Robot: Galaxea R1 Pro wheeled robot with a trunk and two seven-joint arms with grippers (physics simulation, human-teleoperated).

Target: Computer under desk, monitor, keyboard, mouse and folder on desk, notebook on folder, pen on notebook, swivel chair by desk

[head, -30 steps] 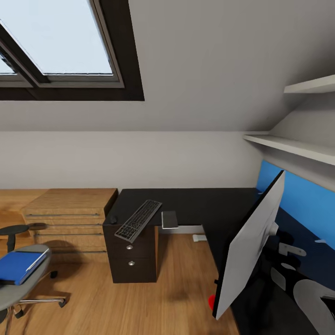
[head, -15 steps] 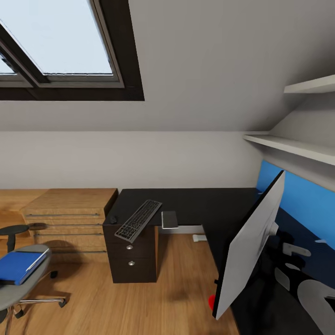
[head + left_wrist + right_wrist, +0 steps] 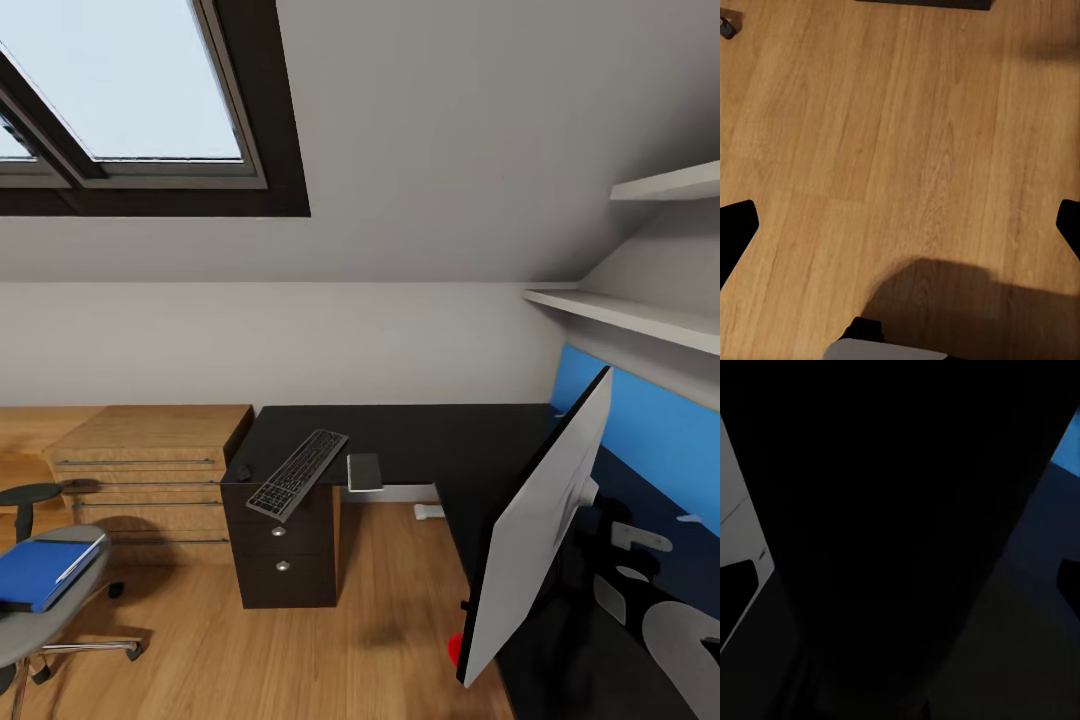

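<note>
The black L-shaped desk [image 3: 420,440] stands ahead. The keyboard [image 3: 297,473] lies askew on its left end, overhanging the front edge, with the small mouse [image 3: 241,471] just left of it. A flat dark grey rectangle [image 3: 364,472], perhaps the notebook, sits beside the keyboard. On the right wing the monitor [image 3: 540,520] leans tilted, a red dot [image 3: 455,648] at its lower corner. The blue folder [image 3: 40,570] lies on the swivel chair [image 3: 50,610] at lower left. My left gripper [image 3: 900,225] hangs open over wooden floor. My right gripper [image 3: 900,577] is open close to a black surface.
A light wooden chest [image 3: 150,470] with bar handles stands left of the desk. A small white object [image 3: 428,511] lies on the floor under the desk. White shelves [image 3: 640,320] and a blue wall panel [image 3: 650,430] are at the right; pale arm parts [image 3: 670,630] show behind the monitor.
The pale arm parts behind the monitor have shifted slightly to the right. The desk, keyboard, chair and folder have stayed put.
</note>
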